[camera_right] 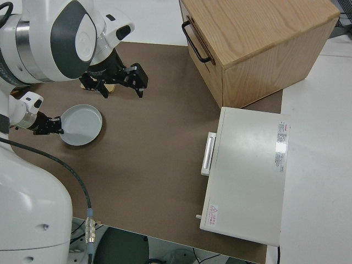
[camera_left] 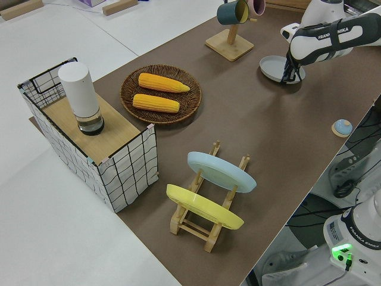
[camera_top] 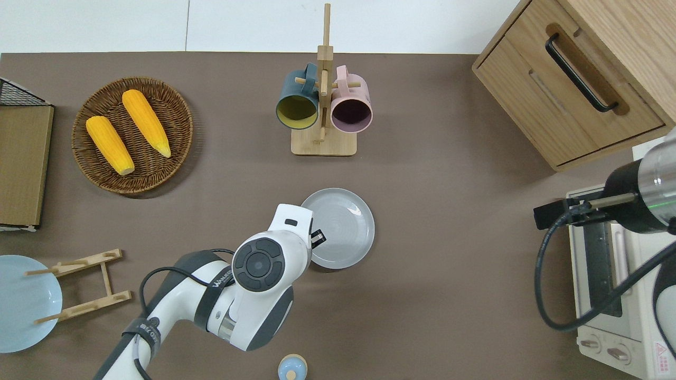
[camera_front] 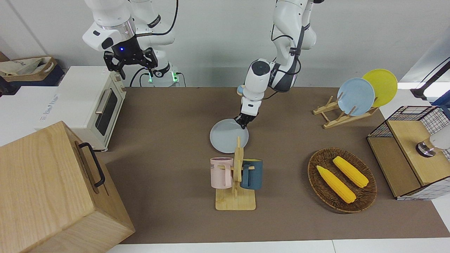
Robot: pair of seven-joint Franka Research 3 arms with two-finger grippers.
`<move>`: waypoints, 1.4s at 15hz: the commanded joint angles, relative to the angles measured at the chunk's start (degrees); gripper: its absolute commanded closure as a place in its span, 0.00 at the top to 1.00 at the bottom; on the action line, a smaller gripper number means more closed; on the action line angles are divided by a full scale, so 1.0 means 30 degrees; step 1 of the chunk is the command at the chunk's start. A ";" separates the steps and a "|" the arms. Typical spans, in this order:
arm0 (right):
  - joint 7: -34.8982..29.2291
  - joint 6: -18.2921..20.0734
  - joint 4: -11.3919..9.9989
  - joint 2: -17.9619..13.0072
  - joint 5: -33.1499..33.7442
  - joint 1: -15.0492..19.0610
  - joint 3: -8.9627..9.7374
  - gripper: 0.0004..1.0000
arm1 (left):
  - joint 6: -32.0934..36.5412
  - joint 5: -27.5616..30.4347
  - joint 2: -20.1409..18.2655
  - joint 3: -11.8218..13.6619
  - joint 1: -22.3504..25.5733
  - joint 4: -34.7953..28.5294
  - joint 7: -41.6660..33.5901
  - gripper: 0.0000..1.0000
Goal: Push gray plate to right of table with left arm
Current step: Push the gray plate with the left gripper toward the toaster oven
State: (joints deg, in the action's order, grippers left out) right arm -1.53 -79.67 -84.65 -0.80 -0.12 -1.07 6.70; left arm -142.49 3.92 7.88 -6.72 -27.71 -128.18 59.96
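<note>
Round pale gray plate (camera_top: 343, 227), low-rimmed

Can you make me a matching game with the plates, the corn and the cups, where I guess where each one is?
Things:
1. round pale gray plate
2. two yellow corn cobs
3. pink mug and dark teal mug
4. round yellow plate

Places:
A. in the woven brown basket
B. flat on the brown table, at the left pincer
C. standing in the wooden plate rack
D. hanging on the wooden mug stand

Pairs: 1-B, 2-A, 3-D, 4-C
</note>
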 commanded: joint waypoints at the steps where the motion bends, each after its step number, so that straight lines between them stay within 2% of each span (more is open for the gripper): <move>1: -0.0046 0.0278 0.0152 -0.0057 -0.0195 0.0384 0.0257 0.98 | 0.0210 -0.0425 0.1502 0.0218 -0.1423 0.1563 0.1949 0.00; 5: -0.0017 0.0278 0.0152 -0.0057 -0.0195 0.0384 0.0257 0.98 | 0.0210 -0.1715 0.2586 0.0189 -0.2684 0.2764 0.4617 0.00; 12: -0.0047 0.0307 0.0152 -0.0057 -0.0195 0.0384 0.0286 0.98 | 0.0210 -0.1746 0.4403 0.0189 -0.3916 0.4698 0.5617 0.00; 21: -0.0017 0.0278 0.0152 -0.0057 -0.0195 0.0384 0.0286 0.98 | 0.0181 -0.1746 0.5634 0.0042 -0.5498 0.6545 0.7314 0.00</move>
State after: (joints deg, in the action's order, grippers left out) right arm -1.53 -79.67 -84.65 -0.80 -0.12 -1.06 6.70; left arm -142.49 0.03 21.60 -6.99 -42.41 -111.90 78.85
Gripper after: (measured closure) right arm 0.013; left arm 0.956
